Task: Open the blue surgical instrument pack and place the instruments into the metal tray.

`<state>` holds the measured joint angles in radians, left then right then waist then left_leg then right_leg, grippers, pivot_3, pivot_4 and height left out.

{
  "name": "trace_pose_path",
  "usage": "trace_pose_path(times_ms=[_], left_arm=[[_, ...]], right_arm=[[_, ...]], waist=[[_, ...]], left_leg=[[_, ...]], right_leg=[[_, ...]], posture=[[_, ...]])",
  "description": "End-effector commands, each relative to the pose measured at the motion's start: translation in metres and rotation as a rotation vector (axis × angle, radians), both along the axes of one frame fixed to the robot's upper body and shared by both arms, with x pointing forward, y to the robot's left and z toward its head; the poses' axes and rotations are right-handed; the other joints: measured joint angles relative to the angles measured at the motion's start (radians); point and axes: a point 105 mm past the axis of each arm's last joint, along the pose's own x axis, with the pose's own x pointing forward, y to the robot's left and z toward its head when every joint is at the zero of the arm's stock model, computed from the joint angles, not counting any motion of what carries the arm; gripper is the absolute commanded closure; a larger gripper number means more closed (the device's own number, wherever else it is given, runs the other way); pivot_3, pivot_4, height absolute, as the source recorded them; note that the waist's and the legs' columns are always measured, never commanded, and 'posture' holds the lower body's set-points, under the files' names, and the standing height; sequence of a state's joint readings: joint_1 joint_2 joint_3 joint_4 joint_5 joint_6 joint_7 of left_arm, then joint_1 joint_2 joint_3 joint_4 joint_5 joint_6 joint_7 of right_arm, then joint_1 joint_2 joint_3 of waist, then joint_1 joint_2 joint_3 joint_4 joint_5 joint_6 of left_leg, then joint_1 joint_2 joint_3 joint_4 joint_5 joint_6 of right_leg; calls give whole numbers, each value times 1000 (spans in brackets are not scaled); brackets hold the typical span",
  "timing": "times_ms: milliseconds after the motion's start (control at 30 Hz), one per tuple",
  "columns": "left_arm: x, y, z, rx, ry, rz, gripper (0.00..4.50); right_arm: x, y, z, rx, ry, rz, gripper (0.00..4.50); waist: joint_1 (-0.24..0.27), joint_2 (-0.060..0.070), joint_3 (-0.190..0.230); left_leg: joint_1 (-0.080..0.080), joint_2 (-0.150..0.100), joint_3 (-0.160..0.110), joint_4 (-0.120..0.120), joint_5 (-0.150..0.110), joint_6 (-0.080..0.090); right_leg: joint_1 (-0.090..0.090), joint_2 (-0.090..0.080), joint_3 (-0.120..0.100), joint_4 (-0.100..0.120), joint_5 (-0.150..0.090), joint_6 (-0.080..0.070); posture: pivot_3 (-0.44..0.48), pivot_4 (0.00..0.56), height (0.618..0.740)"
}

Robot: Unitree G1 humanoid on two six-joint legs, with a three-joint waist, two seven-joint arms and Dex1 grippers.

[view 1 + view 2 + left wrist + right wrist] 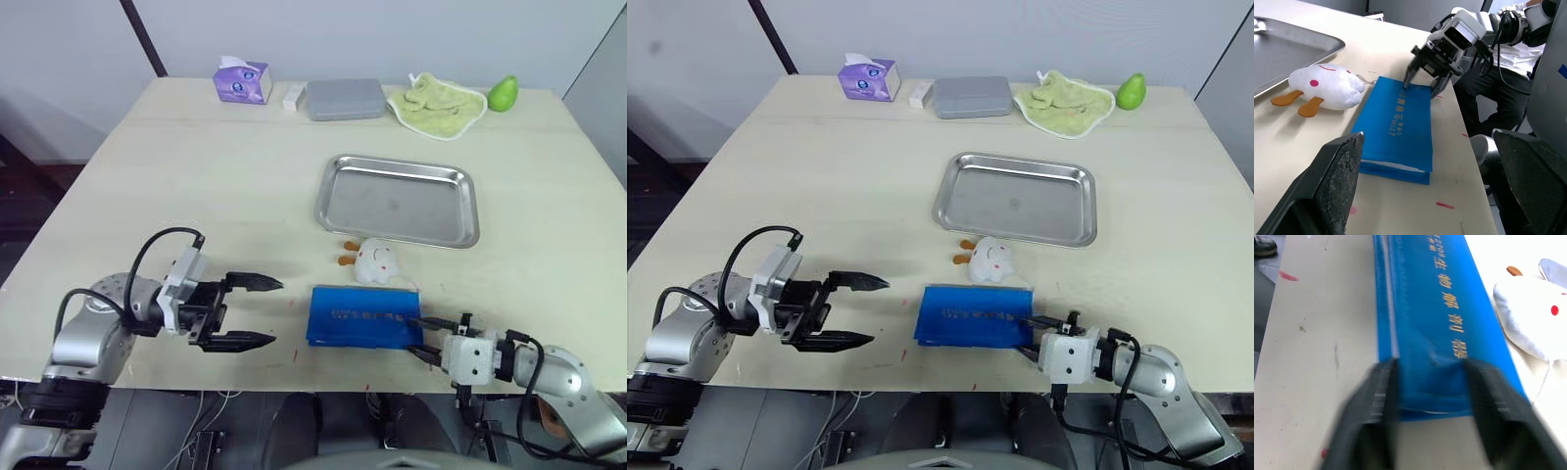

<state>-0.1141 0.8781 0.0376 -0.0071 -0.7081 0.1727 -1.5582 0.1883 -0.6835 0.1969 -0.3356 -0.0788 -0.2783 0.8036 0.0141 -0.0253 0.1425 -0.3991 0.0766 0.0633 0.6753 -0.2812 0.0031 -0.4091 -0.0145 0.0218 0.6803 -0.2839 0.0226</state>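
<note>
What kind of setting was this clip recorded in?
Probably a robot test lab staged as a medical bench, not a clinic: a pale wooden table against a plain wall holds a shiny steel tray, a closed blue fabric instrument pack and an unrelated white plush toy.

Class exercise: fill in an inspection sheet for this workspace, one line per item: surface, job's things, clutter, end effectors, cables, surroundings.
Surface: pale wooden table, small red marks near its front edge.
Job's things: blue surgical instrument pack closed, flat near the front edge; metal tray empty; instruments: nothing seen.
Clutter: white plush toy between pack and tray; purple tissue box, grey flat box, green cloth, green pear along the far edge.
End effectors: left end effector open, apart from the pack; right end effector closing, astride the pack's end.
Cables: black cables looped on both wrists.
Surroundings: grey wall.
</note>
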Motion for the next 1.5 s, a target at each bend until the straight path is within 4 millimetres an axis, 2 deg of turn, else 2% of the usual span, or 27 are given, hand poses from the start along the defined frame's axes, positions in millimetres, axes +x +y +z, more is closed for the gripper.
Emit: trace_pose_path(times_ms=[33,167,267,500,633,1033,1300,1500], left_arm=[[-5,1,4,10,-26,-58,0],[-4,3,0,8,-27,-44,0],[-4,4,-1,2,-33,-32,0],[-3,4,-1,-29,-61,-10,0],[-2,1,-3,-44,-93,-4,0],[-2,-11,-3,-79,-134,-8,0],[11,-25,-5,-96,-138,-5,0],[30,-42,-9,-110,-170,1,0]], right_arm=[[1,2,8,16,-43,18,4428],[1,4,14,22,-66,56,4480],[4,3,29,53,-42,55,4480],[2,-3,65,112,256,84,4480],[5,-13,80,87,516,94,4480],[33,-21,91,121,852,47,4480],[50,-24,80,74,901,70,4480],[62,-23,76,67,918,78,4480]], waist=[[0,0,0],[0,0,0],[0,0,0],[1,1,0],[0,1,1],[0,1,1],[0,1,1],[-1,1,1]], left_leg=[[0,0,0,0,0,0],[0,0,0,0,0,0],[0,0,0,0,0,0],[0,0,0,0,0,0],[0,0,0,0,0,0],[-1,0,-1,0,0,0],[-1,0,0,0,0,0],[-1,0,-1,1,0,0]], right_leg=[[0,0,0,0,0,0],[0,0,0,0,0,0],[0,0,0,0,0,0],[0,0,0,0,0,0],[0,0,0,0,0,0],[0,0,0,0,0,0],[0,0,0,0,0,0],[0,0,0,0,0,0]], posture=[[0,150,740],[0,150,740],[0,150,740],[0,150,740],[0,150,740],[0,150,740],[0,150,740],[0,150,740]])
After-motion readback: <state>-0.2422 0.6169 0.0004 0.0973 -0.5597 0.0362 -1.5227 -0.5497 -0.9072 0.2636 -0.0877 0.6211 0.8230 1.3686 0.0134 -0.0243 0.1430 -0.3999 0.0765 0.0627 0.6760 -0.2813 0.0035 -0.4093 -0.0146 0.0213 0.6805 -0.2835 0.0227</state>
